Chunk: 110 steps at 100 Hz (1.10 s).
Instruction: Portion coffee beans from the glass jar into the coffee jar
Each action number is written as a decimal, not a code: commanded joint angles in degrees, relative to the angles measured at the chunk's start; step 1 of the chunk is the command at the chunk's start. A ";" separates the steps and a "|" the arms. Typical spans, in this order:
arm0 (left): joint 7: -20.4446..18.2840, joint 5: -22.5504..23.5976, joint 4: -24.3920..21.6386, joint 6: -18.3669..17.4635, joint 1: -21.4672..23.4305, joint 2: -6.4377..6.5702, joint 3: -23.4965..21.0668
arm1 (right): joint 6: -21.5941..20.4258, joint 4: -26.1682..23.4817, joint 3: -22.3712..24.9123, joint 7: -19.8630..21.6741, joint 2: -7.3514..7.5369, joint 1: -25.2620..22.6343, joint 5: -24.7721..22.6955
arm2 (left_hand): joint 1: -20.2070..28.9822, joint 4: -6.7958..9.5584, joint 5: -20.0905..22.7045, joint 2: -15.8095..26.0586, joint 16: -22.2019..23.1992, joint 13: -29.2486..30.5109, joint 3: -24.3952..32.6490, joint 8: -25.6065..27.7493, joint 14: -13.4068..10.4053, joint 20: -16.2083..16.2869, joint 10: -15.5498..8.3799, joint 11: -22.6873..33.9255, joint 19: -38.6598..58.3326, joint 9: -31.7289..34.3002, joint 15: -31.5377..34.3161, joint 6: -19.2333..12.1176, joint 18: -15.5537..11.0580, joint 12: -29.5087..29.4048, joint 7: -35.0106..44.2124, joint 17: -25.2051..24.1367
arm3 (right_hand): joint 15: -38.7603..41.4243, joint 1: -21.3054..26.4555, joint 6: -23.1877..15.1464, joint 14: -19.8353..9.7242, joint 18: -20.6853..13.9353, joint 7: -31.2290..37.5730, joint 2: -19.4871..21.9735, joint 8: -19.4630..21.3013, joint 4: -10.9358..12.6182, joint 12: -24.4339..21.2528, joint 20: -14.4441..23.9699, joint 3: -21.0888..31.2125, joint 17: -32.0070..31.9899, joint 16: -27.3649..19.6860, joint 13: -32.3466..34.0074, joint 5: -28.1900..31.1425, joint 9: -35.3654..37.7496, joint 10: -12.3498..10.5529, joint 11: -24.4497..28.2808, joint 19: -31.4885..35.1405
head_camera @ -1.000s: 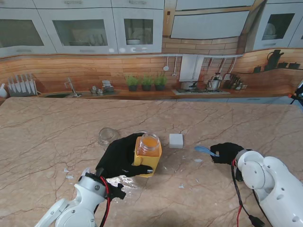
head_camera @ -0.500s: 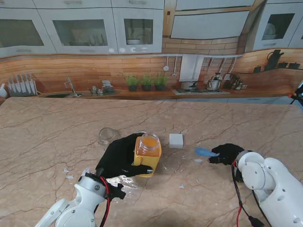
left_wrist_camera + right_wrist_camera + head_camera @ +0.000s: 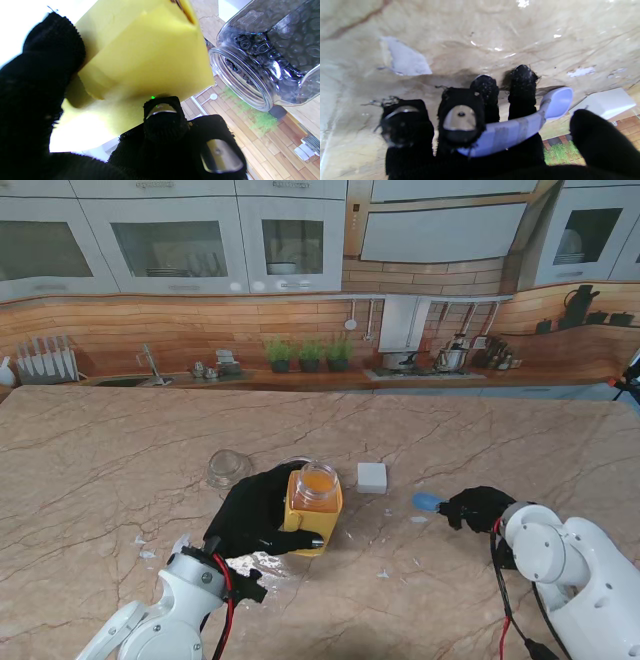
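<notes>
Black-gloved left hand (image 3: 255,515) clamped on yellow coffee jar (image 3: 314,505), right hand (image 3: 478,506) gripping blue scoop (image 3: 428,502)

White arms (image 3: 570,565), black gloved hands (image 3: 478,505), red cables (image 3: 222,600)

On the worktop (image 3: 120,450) before us, the coffee jar (image 3: 315,505) stands near the middle, with our left hand (image 3: 255,515) wrapped around it from the left. The glass jar (image 3: 270,50) sits just behind it, the lid (image 3: 228,468) farther left. A small block (image 3: 372,477) lies to the right. Farther right, our right hand (image 3: 478,505) holds the spoon (image 3: 428,502), its bowl pointing left.
</notes>
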 commanded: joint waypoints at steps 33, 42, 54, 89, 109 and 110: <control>0.07 0.04 -0.08 -0.11 0.57 -0.16 0.03 | 1.41 0.44 -0.63 0.78 -0.45 -1.78 -0.20 | 10.77 8.13 3.41 12.04 0.63 -0.14 15.04 4.55 2.84 -0.61 -6.73 6.91 10.43 6.81 -2.82 -14.10 -8.09 4.63 15.04 -1.19 | 5.71 4.16 4.66 2.01 2.73 -8.26 8.53 0.73 7.08 0.33 0.79 -5.04 1.96 0.18 1.95 4.77 4.40 2.54 1.54 6.13; -0.02 0.06 -0.08 -0.22 0.58 -0.14 -0.02 | 1.65 0.34 -0.69 0.76 -0.46 -1.86 -0.31 | 10.72 8.11 3.39 12.05 0.65 -0.14 15.00 4.53 2.82 -0.62 -6.76 6.86 10.42 6.76 -2.78 -14.15 -8.13 4.62 15.02 -1.19 | 6.57 5.97 4.67 1.81 2.81 -7.77 9.59 0.88 7.02 0.22 0.38 -6.81 2.79 0.32 1.96 5.42 5.23 2.61 1.83 6.65; -0.09 0.09 -0.07 -0.28 0.55 -0.12 -0.07 | 2.37 0.22 -0.82 0.62 -0.49 -1.90 -0.61 | 10.80 8.13 3.47 12.03 0.64 -0.15 15.01 4.54 2.85 -0.61 -6.76 6.86 10.43 6.80 -2.78 -14.15 -8.12 4.62 15.04 -1.19 | 9.19 10.98 4.13 0.60 2.40 -5.05 10.87 1.93 5.40 -0.01 -0.88 -10.87 5.68 1.10 1.95 6.97 7.40 2.05 3.15 8.27; -0.19 0.08 -0.08 -0.36 0.54 -0.10 -0.19 | 0.14 1.07 -1.58 -1.95 -0.63 -1.53 -5.33 | 10.72 8.17 3.37 12.08 0.63 -0.15 14.97 4.56 2.85 -0.61 -6.93 6.81 10.46 6.80 -2.77 -14.21 -8.05 4.62 15.03 -1.19 | 16.90 18.85 -1.90 -9.35 -6.74 10.93 0.87 9.35 10.31 -0.27 1.77 -9.85 11.99 5.21 2.33 16.02 19.25 -5.72 9.49 15.75; -0.22 0.08 -0.14 -0.39 0.76 -0.09 -0.41 | -0.11 0.76 -1.30 -2.25 -0.74 -1.50 -3.72 | 10.69 8.17 3.43 12.07 0.61 -0.15 14.97 4.54 2.90 -0.61 -6.89 6.76 10.46 6.76 -2.81 -14.34 -8.04 4.64 15.01 -1.19 | 17.46 15.79 -2.13 -6.88 -5.42 12.76 2.38 11.47 13.16 -1.30 3.74 -8.41 12.04 5.50 2.23 18.23 20.67 -4.05 8.32 16.15; -0.22 0.07 -0.15 -0.38 0.76 -0.09 -0.41 | -0.01 0.71 -1.29 -2.16 -0.74 -1.49 -3.47 | 10.71 8.18 3.42 12.07 0.61 -0.15 14.98 4.53 2.90 -0.61 -6.91 6.77 10.46 6.77 -2.81 -14.33 -8.04 4.64 15.00 -1.19 | 17.45 15.36 -1.91 -6.80 -5.27 12.32 2.89 11.30 13.06 -1.34 3.75 -8.69 12.03 5.48 2.23 18.07 20.48 -3.48 8.13 16.12</control>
